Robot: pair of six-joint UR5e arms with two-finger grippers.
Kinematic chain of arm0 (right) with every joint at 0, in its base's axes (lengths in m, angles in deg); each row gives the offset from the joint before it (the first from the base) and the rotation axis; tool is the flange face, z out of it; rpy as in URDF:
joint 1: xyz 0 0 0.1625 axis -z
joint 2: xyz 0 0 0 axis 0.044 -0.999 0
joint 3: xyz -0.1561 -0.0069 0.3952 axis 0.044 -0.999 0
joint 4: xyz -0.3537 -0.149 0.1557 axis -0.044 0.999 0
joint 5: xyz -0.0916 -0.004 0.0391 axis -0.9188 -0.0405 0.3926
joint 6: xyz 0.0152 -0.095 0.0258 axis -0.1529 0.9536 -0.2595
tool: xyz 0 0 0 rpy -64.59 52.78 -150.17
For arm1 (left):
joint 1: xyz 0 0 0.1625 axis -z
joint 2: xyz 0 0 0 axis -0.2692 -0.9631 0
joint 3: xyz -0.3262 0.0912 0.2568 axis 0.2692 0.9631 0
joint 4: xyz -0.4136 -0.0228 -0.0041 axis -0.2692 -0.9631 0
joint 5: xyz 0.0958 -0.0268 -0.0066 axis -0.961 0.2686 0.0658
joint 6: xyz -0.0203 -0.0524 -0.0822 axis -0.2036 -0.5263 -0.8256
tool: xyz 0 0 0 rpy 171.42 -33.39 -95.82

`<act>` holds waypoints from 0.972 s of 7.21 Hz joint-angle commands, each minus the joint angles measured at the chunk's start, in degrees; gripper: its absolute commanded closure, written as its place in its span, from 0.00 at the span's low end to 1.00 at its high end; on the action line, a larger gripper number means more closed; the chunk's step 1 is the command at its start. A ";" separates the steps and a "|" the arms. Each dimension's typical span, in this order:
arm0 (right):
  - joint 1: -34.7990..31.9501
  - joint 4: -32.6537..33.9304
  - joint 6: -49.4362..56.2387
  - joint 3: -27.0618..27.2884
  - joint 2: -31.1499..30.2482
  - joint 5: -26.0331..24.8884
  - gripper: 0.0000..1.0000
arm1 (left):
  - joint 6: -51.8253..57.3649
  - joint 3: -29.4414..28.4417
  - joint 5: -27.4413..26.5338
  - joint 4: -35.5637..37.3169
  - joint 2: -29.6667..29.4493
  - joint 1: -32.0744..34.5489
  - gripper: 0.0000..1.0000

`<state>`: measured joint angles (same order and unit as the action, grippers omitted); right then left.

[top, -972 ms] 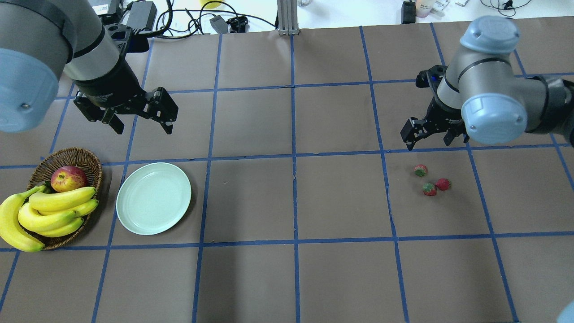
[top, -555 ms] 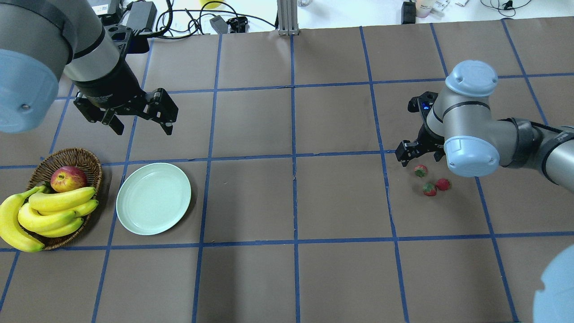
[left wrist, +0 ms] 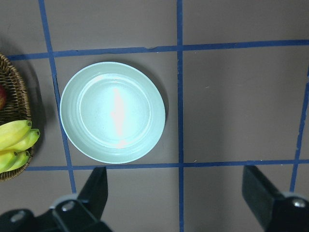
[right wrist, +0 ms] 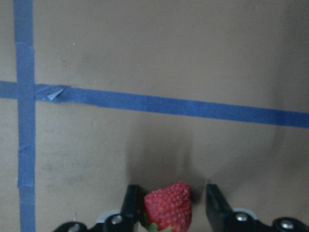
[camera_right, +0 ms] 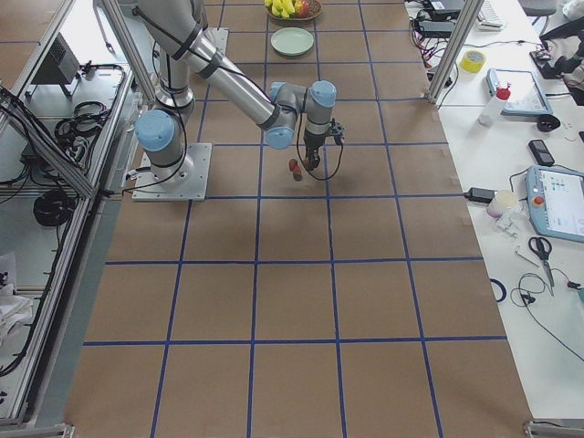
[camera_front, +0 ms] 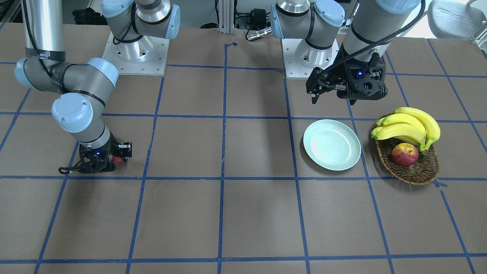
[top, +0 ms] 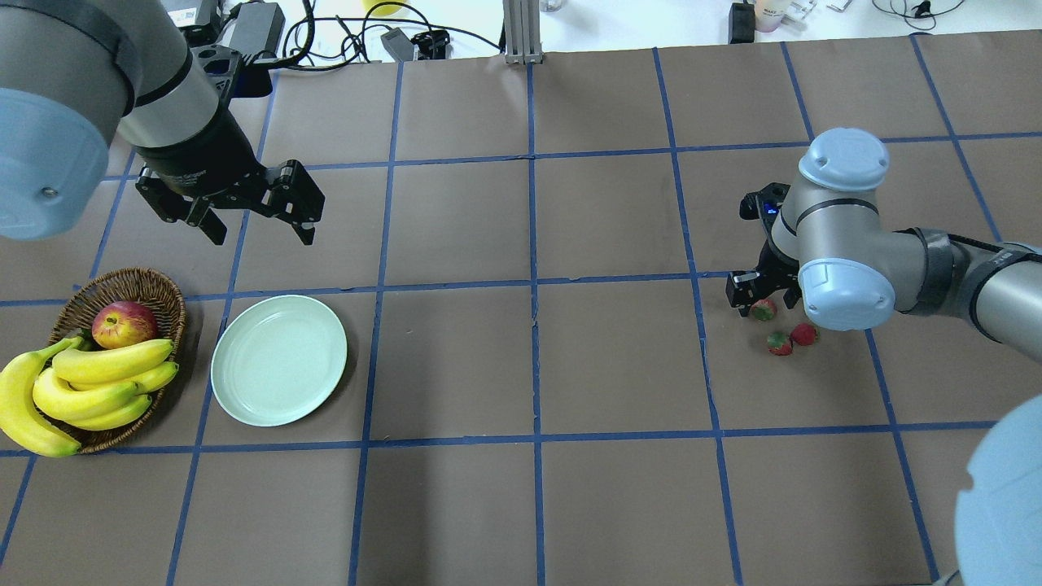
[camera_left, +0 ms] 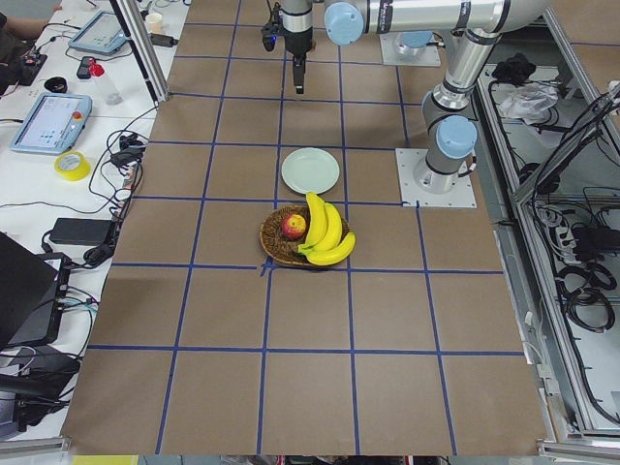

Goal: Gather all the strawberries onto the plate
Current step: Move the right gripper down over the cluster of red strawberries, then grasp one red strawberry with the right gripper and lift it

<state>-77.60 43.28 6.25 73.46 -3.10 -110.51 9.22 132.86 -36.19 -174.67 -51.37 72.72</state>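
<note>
Three small red strawberries lie on the brown table at the right of the overhead view: one (top: pixel 763 309) between my right gripper's fingers, two more (top: pixel 779 343) (top: pixel 804 334) just nearer. My right gripper (top: pixel 759 299) is down at the table and open. The right wrist view shows that strawberry (right wrist: pixel 169 207) against the left finger (right wrist: pixel 131 203), with a gap to the right finger. The mint-green plate (top: pixel 278 360) is empty at the left. My left gripper (top: pixel 254 218) hangs open and empty above the table, beyond the plate (left wrist: pixel 112 112).
A brown wicker basket (top: pixel 159 286) with a red-yellow apple (top: pixel 124 323) and a bunch of bananas (top: pixel 89 382) stands just left of the plate. Blue tape lines grid the table. Cables and power bricks (top: pixel 260 24) lie along the far edge.
My right arm has come down and toward the strawberries; its gripper now straddles the farthest one. The left arm, plate and basket have not moved.
</note>
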 commanded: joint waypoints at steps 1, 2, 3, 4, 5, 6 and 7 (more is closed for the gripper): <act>-0.12 -0.28 0.59 -0.02 -0.02 0.16 0.79 | -0.08 -0.09 0.17 0.17 -0.22 0.00 0.00; -0.12 -0.46 0.33 -0.37 -0.37 0.34 0.82 | -0.09 -0.09 0.00 0.18 -0.31 0.00 0.00; -0.65 -0.55 -0.45 -0.90 -0.80 0.51 0.85 | -0.09 0.00 0.00 0.09 -0.31 0.00 0.00; -3.26 -0.81 -4.64 -1.77 -1.33 0.69 0.85 | -0.09 0.00 0.00 0.09 -0.31 0.00 0.00; -7.81 -0.81 -11.73 -2.74 -1.25 0.78 0.85 | -0.09 0.00 0.17 0.18 -0.31 0.00 0.00; -12.47 -0.81 -19.72 -3.62 -1.16 0.78 0.84 | -0.09 0.00 0.44 0.09 -0.31 0.00 0.00; -17.91 -0.72 -29.28 -5.54 -0.64 3.48 0.84 | -0.09 0.00 0.53 0.09 -0.31 0.00 0.00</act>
<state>-89.07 42.49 -11.94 69.87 -4.14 -109.15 9.13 132.86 -35.84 -174.55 -51.69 72.72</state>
